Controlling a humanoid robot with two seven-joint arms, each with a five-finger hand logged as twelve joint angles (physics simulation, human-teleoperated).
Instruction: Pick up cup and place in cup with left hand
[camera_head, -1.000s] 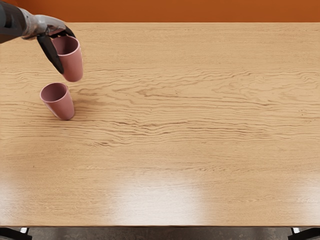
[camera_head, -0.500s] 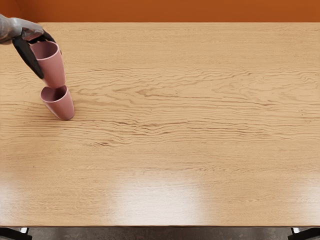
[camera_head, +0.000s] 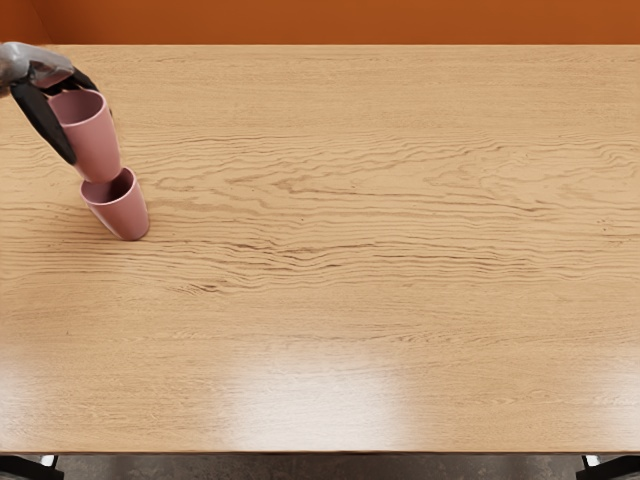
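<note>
At the upper left of the head view, my left hand (camera_head: 62, 118) is shut on a pink cup (camera_head: 93, 140), which it holds slightly tilted with the mouth up. A second pink cup (camera_head: 124, 212) stands on the table, mouth up. The held cup's base overlaps the back of the standing cup's rim in the picture; whether they touch I cannot tell.
The wooden table (camera_head: 360, 240) fills most of the view, with its front edge near the picture's bottom. An orange wall (camera_head: 350, 20) lies behind it. Dark table legs show at both bottom corners.
My left hand has carried its cup leftward and a little toward the front, so that its base now overlaps the standing cup's rim. The standing cup shows no clear movement.
</note>
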